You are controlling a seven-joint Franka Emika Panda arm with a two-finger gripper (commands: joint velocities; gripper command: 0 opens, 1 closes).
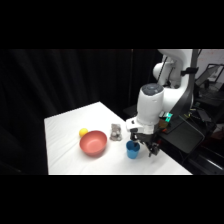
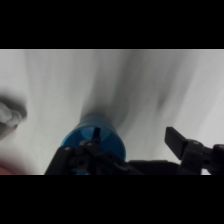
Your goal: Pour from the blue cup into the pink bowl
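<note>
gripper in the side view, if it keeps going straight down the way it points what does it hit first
Probably the blue cup: the tool hangs just beside its rim, and the wrist view shows the cup right below it. Depth is unclear; it could slip past to the white table.

- Side view: the white table (image 1: 70, 145) is brightly lit against a dark curtained backdrop; the whole frame is soft, with edges smeared.
- Light appears to come from above; a faint shadow lies under the pink bowl (image 1: 93, 143).
- Wrist view: heavily blurred throughout; grey streaked shadows fan across the table.
- The blue cup (image 2: 95, 139) and nearby dark linkage are out of focus.
</note>
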